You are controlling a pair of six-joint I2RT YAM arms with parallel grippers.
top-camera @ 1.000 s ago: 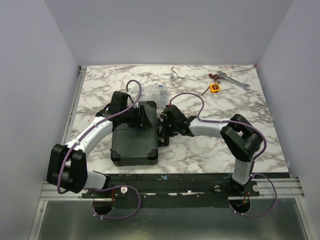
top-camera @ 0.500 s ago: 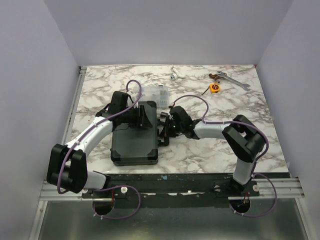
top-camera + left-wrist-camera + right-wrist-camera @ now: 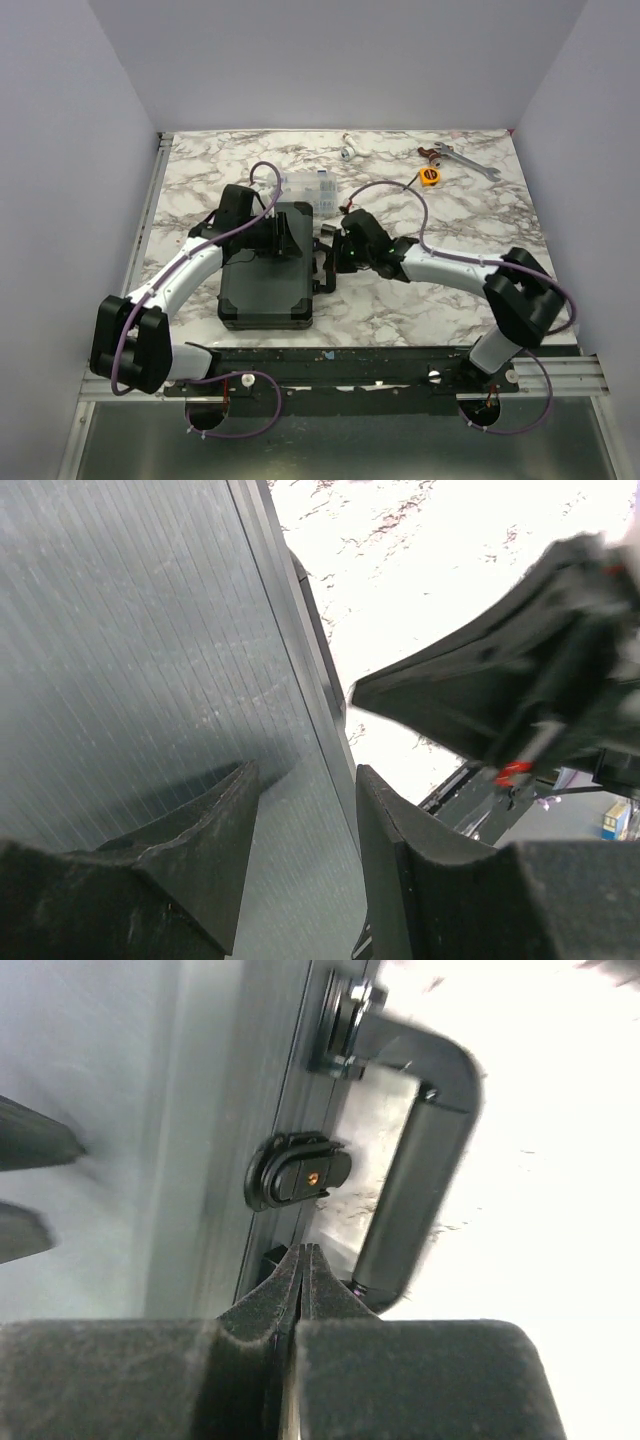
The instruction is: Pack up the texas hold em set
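Observation:
The black case (image 3: 262,285) of the texas hold em set lies shut on the marble table, its side handle (image 3: 326,268) facing right. My left gripper (image 3: 284,236) rests over the far end of the lid (image 3: 130,660), open, with one finger over the lid and the other at its right edge. My right gripper (image 3: 338,258) is shut with nothing in it. Its tip (image 3: 303,1260) is lifting away above the case's handle (image 3: 420,1160). Chips, cards and buttons are out of view.
A clear compartment box (image 3: 311,187) stands just behind the case. Farther back on the table lie a yellow tape measure (image 3: 429,176), a wrench (image 3: 462,158) and a small metal part (image 3: 347,150). White walls close in the left, right and back.
The right arm's elbow has swung out to the right and dropped lower, while its shut gripper lifts away from the case's handle. The left arm has hardly moved.

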